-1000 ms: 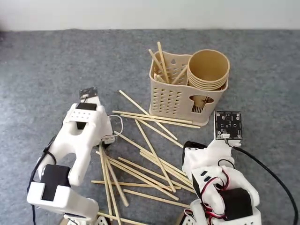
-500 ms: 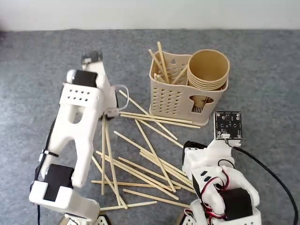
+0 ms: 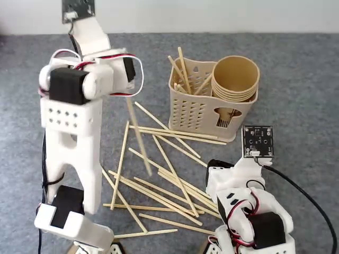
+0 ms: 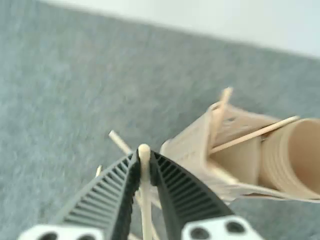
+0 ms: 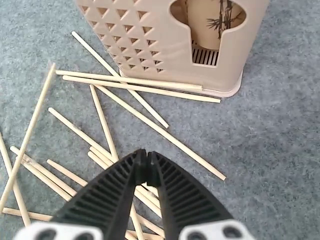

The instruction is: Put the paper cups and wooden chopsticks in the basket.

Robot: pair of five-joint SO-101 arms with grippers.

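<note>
In the high view, the left arm (image 3: pixel 71 132) is seen raised along the left side of the frame, its wrist at the upper left. In the left wrist view, the left gripper (image 4: pixel 144 159) is shown with its jaws clamped on a single held chopstick (image 4: pixel 145 215), whose blunt end pokes out just past the fingertips. In the high view, this stick (image 3: pixel 139 137) is seen slanting down from under the wrist toward the middle of the frame; whether its lower end touches the grey carpet (image 3: pixel 296 106) cannot be told. The basket (image 3: pixel 196 114) is placed upright at the upper centre, with the paper cups (image 3: pixel 235 74) stacked in its right compartment and several standing chopsticks (image 3: pixel 183 69) leaning in its left one. The loose chopsticks (image 3: pixel 164 185) are scattered criss-cross over the carpet at the centre and lower centre, two of them lying against the basket's foot. The right arm (image 3: pixel 249 211) is folded low at the lower right, and the right gripper (image 5: pixel 146 167) is shown with its jaws pressed together on nothing, above the scattered sticks and short of the basket
</note>
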